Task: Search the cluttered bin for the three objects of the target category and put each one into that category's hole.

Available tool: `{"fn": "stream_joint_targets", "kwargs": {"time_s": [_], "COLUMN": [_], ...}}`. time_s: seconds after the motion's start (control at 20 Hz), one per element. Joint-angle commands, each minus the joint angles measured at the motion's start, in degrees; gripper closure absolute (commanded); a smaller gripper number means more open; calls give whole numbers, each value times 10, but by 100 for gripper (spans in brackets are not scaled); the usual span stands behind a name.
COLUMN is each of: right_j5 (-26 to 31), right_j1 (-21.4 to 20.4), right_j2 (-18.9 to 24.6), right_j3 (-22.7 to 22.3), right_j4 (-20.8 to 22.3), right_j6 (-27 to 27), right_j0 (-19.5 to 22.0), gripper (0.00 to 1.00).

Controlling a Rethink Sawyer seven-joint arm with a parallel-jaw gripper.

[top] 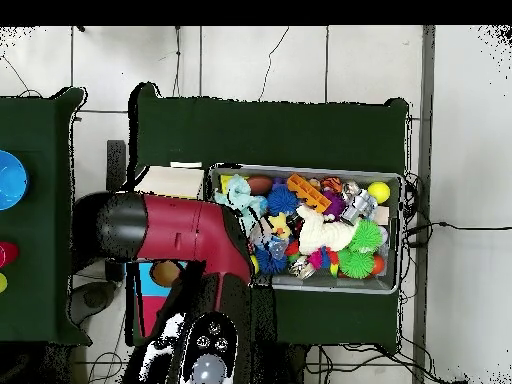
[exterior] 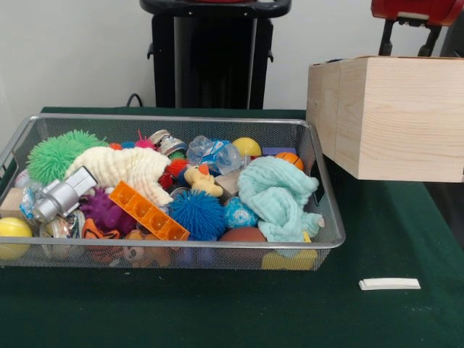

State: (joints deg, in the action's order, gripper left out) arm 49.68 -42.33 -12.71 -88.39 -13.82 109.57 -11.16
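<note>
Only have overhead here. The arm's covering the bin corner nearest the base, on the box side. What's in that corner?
Observer: A small orange ball sits there, just inside the bin wall, next to a crumpled light blue cloth.
Operator: And the box under the arm, any openings on its sides?
Observer: None on the two walls of the wooden box that the front view shows; both are plain pale wood. Its top is hidden from there.
</note>
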Motion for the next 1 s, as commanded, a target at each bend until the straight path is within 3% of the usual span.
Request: {"fn": "stream_joint_targets", "kwargs": {"time_s": [0.05, 1.0], "right_j5": [-34, -95], "right_j1": [-25, -15], "right_j2": [4, 33], "right_j3": [-20, -45], "right_j4": [1, 13], "right_j6": [78, 62], "right_j0": [45, 65], "gripper": [0, 0]}}
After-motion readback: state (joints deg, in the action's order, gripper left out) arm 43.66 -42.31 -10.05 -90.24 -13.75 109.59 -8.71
